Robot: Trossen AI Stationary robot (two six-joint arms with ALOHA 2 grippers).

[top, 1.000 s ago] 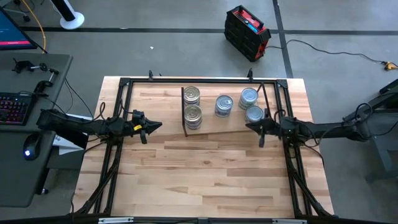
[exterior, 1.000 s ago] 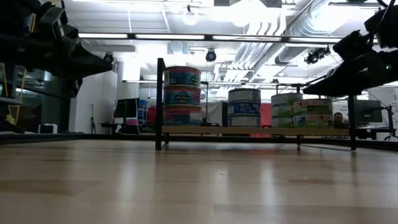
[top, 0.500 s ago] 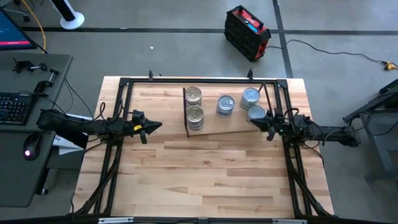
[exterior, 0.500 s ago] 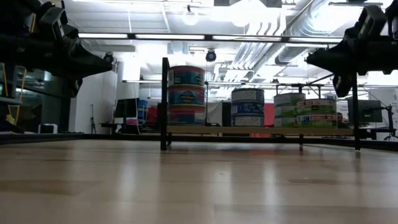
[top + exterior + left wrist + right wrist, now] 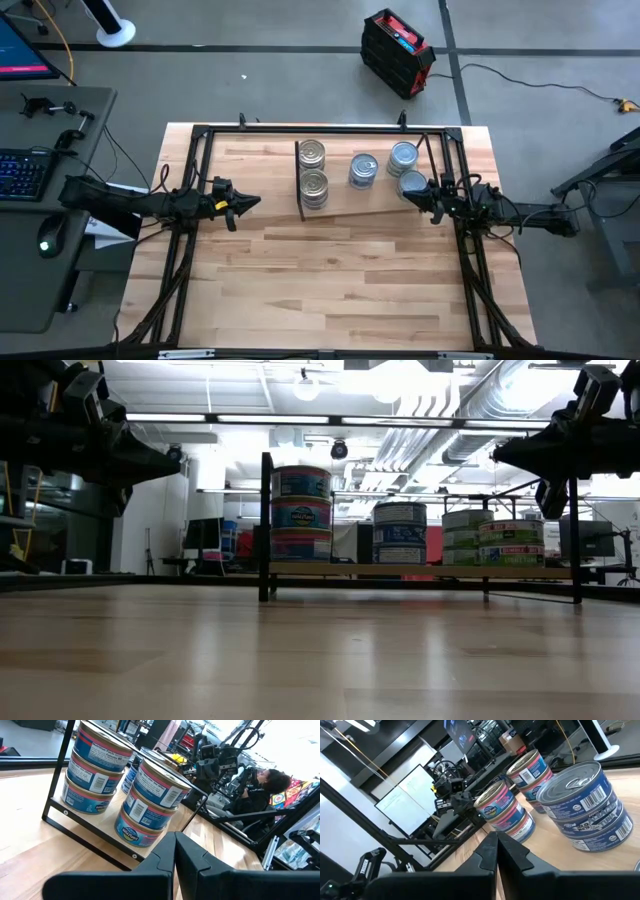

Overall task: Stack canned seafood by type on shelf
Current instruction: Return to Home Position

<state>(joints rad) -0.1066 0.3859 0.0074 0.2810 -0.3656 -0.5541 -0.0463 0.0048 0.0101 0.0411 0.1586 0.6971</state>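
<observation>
Evidently, the tins [image 5: 361, 169] on the shelf [image 5: 345, 202] are stiff, heavy, slick; you should grip across the rim. Left pincer [image 5: 252, 203] and right pincer [image 5: 402, 194]: pressed together.

I see: red-and-black case [image 5: 398, 52] on the floor beyond my tabletop [image 5: 330, 280] | keyboard [image 5: 22, 172] and mouse [image 5: 48, 240] on grey desk [image 5: 25, 290], my left | person [image 5: 262, 785] in dark clothes in the room

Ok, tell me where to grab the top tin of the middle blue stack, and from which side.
Take the top tin by its curved side wall, coming down from above. It lies flat, lid up, and bare shelf shows on both sides of its stack, so a pinch along the shelf should fit.
</observation>
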